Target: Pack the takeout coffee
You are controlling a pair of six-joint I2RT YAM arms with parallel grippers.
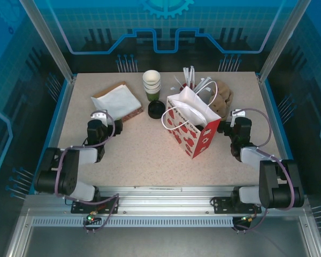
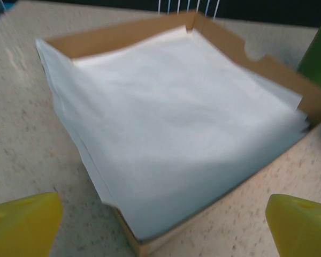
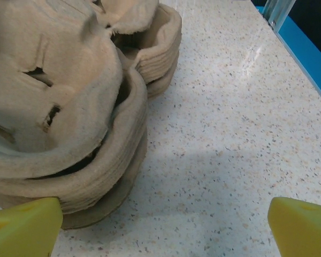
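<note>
Left gripper (image 2: 160, 230) agape before napkin box (image 2: 112, 36) (bag (image 1: 195, 134) lettering illegible)

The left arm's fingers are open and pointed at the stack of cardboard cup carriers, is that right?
No. The left fingers are open but pointed at the box of white napkins, as the left wrist view shows.

Table (image 1: 144, 155): was beige, finely speckled.
Paper bag (image 1: 195, 134): was red with a white blotched print, white inside, with white handles.
Napkins (image 2: 171, 123): were white.
Cardboard box (image 2: 123, 35): was brown.
Stack of cups (image 1: 151, 83): had white rims above olive green.
Takeout coffee (image 1: 157, 109): showed a black lid.
Straws (image 1: 195, 77): were white.
Cup carriers (image 3: 59, 107): were tan.
Left gripper (image 2: 160, 230) and right gripper (image 3: 160, 230): had yellow fingertips.
</note>
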